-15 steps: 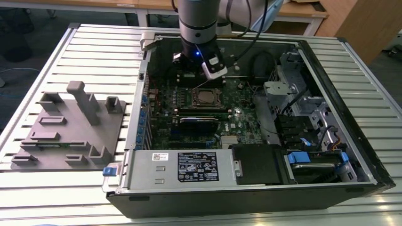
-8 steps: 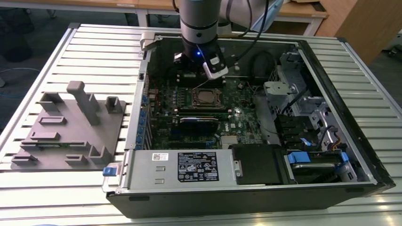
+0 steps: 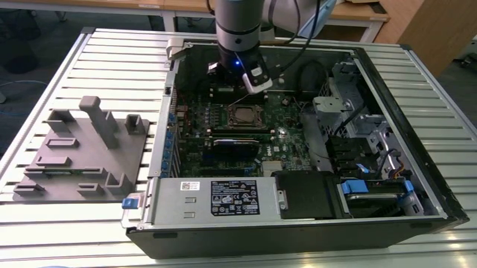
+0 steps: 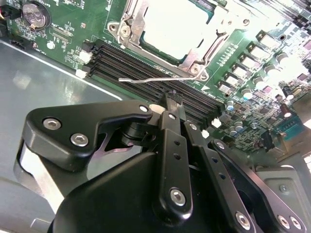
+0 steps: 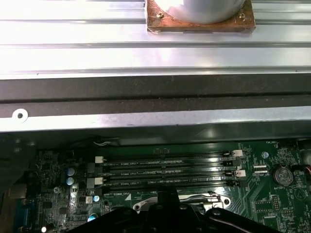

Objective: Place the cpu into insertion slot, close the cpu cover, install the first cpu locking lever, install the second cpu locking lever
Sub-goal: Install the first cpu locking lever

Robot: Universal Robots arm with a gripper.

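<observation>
The cpu [image 4: 170,24] lies just beyond the tip of the hand [image 4: 171,99]. It is seated in the insertion slot [image 3: 246,117] on the green board [image 4: 92,19], with its pale metal top facing up. The hand is clenched: its black fingers [image 4: 168,109] meet in one narrow tip, with nothing seen between them.

In the second wrist view that tip sits over the long black memory slots [image 4: 138,64], near a thin silver locking lever [image 4: 150,80]. Whether the tip touches the rod I cannot tell. The lever stands raised, slanting up and away from a corner of the insertion slot, over the memory slots. The cpu cover [image 4: 127,24] lies as a metal frame round the edges of the cpu. A coin battery [image 4: 36,14] sits on the board farther off.

In the exterior view the arm [image 3: 238,28] reaches down into an open computer case [image 3: 283,240] that lies on a slatted worktop [image 3: 111,56]. Inside the case, on the near side of the insertion slot, stands a black card with a blue edge [image 3: 234,142]. Nearer than that card is a labelled power supply box [image 3: 223,198] against the case's front wall. A grey moulded stand [image 3: 82,151] rests on the worktop beside the case, at the exterior view's left.
</observation>
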